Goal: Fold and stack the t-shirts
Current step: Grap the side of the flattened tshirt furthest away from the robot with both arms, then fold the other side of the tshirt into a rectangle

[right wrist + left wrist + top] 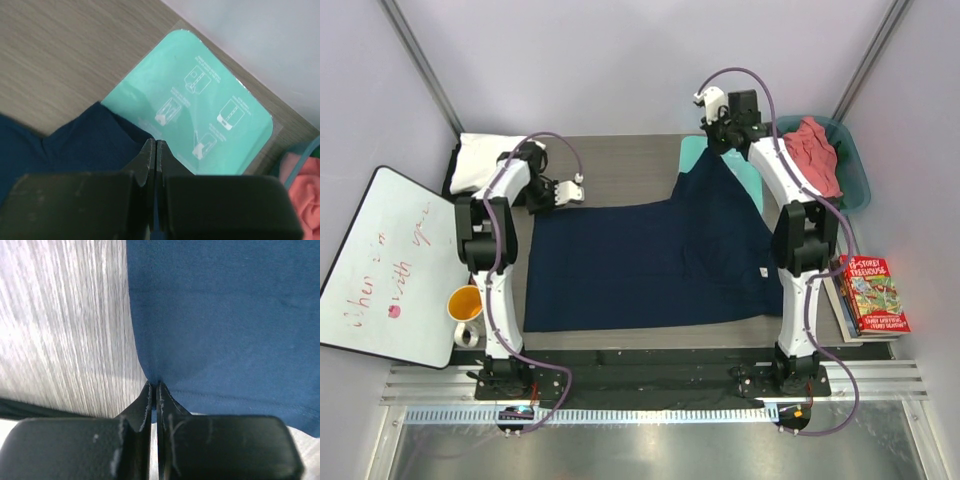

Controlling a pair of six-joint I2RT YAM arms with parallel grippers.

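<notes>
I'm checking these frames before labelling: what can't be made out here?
Top view: whiteboard writing too faint to read.
Right wrist view: mint board print too small; navy shirt covers its near corner.
Left wrist view: left pincer hides how much fabric it pinches.

Overhead view. Plain pale walls (pixel 620 60) enclose the cell on three sides, with slanted metal struts (pixel 420 65) at the far corners. The table (pixel 620 160) has a grey wood-grain top, and aluminium rails (pixel 650 380) run along its near edge. Left: a whiteboard (pixel 390 260) with faint red writing, a yellow mug (pixel 466 303) just beside it. Right: a stack of books (pixel 875 295), a teal tub (pixel 858 175) in the far corner, and a mint-green board (pixel 692 152) nearby. Lighting is even and diffuse.
</notes>
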